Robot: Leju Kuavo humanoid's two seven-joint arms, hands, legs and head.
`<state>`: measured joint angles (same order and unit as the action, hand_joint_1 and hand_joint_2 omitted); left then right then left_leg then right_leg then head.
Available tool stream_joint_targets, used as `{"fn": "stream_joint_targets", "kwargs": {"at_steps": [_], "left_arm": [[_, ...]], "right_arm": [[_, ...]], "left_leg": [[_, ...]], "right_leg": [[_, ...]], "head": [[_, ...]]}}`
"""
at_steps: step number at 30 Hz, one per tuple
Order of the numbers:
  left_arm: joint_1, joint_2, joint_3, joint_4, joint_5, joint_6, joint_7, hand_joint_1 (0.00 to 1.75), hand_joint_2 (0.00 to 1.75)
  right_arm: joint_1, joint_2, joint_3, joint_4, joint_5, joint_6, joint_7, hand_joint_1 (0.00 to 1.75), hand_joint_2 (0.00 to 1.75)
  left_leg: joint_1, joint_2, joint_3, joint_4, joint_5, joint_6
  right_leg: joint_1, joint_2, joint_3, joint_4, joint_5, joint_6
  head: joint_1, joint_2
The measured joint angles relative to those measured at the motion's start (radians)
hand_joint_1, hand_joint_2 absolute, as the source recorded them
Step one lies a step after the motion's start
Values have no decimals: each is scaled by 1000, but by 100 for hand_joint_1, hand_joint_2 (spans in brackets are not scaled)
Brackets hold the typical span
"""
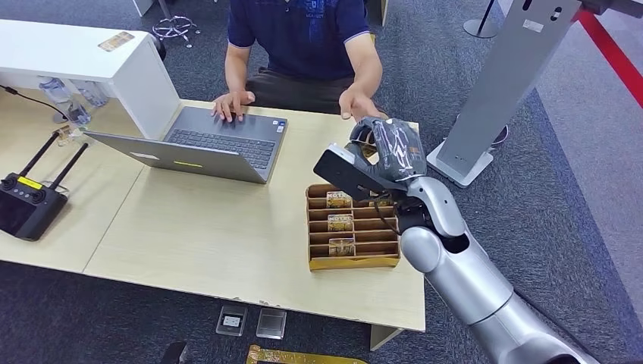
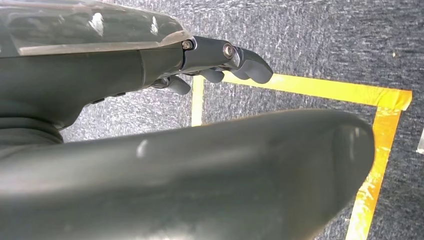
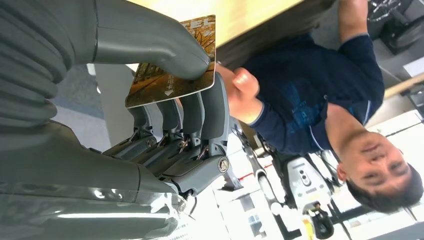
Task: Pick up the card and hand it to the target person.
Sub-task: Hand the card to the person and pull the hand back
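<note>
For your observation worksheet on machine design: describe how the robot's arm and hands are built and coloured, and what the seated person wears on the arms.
The right arm is a chain of smooth, rounded silver segments, with a black cable running beside the wrist. The right hand has a glossy dark back, a grey ribbed cover, a thick grey thumb and darker fingers with small metal pins. The left hand looks alike. The person wears a short-sleeved navy shirt.

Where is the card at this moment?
The card is pinched in the right robot hand, raised above the table's right side, close to the person's open hand.
</note>
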<state>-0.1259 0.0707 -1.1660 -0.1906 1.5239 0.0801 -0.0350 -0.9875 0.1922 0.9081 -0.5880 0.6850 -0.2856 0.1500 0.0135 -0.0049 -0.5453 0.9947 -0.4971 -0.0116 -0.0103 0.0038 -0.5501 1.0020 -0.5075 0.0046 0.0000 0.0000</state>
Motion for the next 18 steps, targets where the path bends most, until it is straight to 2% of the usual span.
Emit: {"fn": "stream_joint_targets", "kwargs": {"at_steps": [7, 16, 18], "left_arm": [[11, 2, 7, 0, 18, 2, -6, 0, 0], [10, 3, 9, 0, 25, 3, -4, 0, 0], [9, 2, 3, -1, 21, -2, -3, 0, 0]], "right_arm": [[-8, 38, 27, 132, 27, -29, -12, 133, 175], [4, 25, 22, 146, 23, -34, -14, 133, 175], [8, 20, 21, 146, 22, -34, -14, 66, 175]], "left_leg": [[0, -4, 0, 0, 0, 0], [1, -6, -2, 0, 0, 1], [1, -7, -2, 1, 0, 1]], "right_leg": [[0, -3, 1, 0, -1, 1], [1, -6, 1, -1, -1, 0], [1, -7, 0, 0, -2, 0]], "head": [[0, 0], [0, 0], [0, 0]]}}
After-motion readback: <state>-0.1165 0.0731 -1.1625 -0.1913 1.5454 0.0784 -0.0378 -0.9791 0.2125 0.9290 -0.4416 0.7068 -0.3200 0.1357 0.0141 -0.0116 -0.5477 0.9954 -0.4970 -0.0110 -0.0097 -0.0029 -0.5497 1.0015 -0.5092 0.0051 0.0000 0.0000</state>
